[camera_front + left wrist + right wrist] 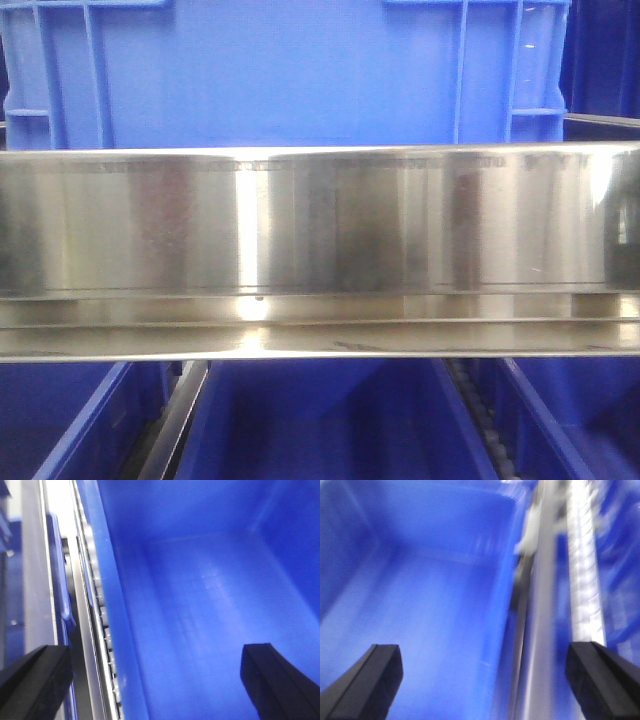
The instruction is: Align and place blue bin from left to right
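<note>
Blue bin edges sit between the wide jaws of our left gripper and right gripper; a shiny metal rail blocks our front view.

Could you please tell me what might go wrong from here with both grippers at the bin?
The left gripper is open astride the bin wall; its outer finger hangs over the rail and could strike it on descent. The right gripper likewise straddles the wall, its outer finger over the rollers, which could snag it. Uneven closing might skew the bin.
</note>
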